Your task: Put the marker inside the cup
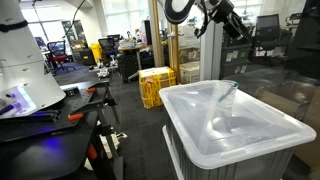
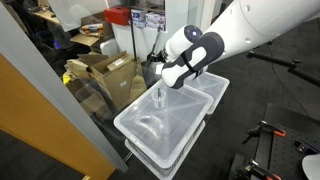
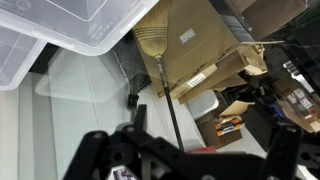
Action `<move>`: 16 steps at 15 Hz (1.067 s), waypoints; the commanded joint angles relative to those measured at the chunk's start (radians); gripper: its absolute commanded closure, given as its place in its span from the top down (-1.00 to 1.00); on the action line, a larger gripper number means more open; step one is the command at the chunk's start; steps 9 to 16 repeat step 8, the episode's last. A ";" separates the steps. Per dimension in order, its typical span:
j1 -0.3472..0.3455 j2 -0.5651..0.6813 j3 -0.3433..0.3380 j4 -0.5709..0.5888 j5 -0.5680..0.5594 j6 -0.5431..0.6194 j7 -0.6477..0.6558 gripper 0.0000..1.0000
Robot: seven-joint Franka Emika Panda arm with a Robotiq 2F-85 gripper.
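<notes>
The clear cup (image 1: 228,96) stands upright on the lid of a translucent white bin (image 1: 250,140); it also shows in the other exterior view (image 2: 158,97). My gripper (image 1: 238,27) hangs well above the cup, a little to its side (image 2: 162,74). In the wrist view my dark fingers (image 3: 205,135) are spread apart at the bottom with nothing between them, so the gripper looks open. I can make out the marker in the cup in both exterior views. The cup is out of the wrist view.
A second white bin (image 2: 205,90) stands beside the first (image 2: 150,135); its corner shows in the wrist view (image 3: 60,30). Cardboard boxes (image 3: 190,50) and a broom (image 3: 158,60) stand behind a glass panel. Yellow crates (image 1: 156,85) and a workbench (image 1: 50,115) lie further off.
</notes>
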 commanded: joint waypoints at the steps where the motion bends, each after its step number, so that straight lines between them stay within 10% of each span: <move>1: -0.082 -0.141 0.090 -0.102 -0.033 0.028 -0.037 1.00; 16: -0.070 -0.105 0.071 -0.065 -0.021 0.002 -0.018 1.00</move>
